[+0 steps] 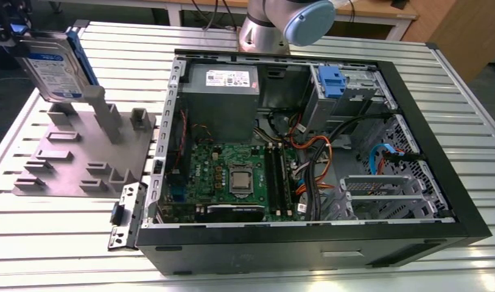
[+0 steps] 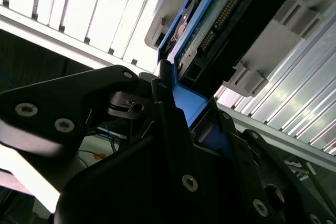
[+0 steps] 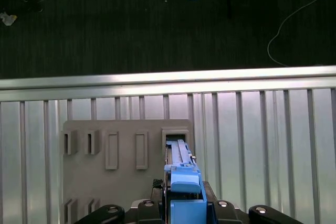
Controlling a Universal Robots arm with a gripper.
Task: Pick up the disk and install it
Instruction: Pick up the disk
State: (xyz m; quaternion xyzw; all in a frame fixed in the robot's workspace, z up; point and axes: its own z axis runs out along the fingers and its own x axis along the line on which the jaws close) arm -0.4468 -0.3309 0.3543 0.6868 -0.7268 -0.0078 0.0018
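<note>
Exterior view: the disk [image 1: 56,68] hangs upright over the grey fixture plate [image 1: 72,161], at the exterior view's left of the open computer case [image 1: 312,231]

Second wrist view: the gripper [image 2: 188,102] fingers pinch the disk by its blue edge

First wrist view: the disk's far end lies over a plate slot [image 3: 176,134]

The disk [image 1: 56,67] is silver-grey with a blue-and-white label and a blue frame. It stands on edge at the exterior view's far left.
</note>
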